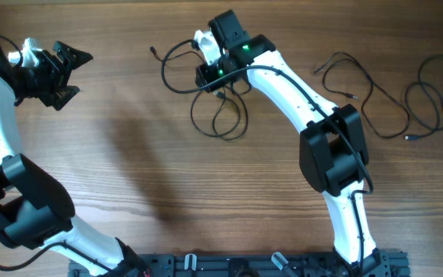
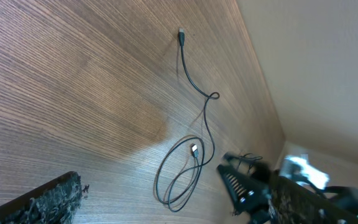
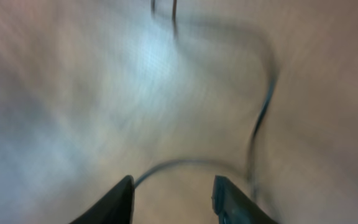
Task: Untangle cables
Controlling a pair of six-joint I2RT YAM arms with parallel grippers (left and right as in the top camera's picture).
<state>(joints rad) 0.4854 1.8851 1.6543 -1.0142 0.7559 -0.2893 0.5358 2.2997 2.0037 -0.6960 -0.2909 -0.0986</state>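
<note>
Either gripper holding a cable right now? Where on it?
Nothing held. Left gripper is open, away from the cables. Right gripper has its jaws apart over the looped cable; that view is blurred.

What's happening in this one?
Two arms are untangling cables on the wooden table. The right tool hangs open over a looped cable near the top middle. One strand runs just past its fingertips, though that wrist view is blurred. The left tool sits open at the far left, holding nothing. Two more cables lie apart at the right.
</note>
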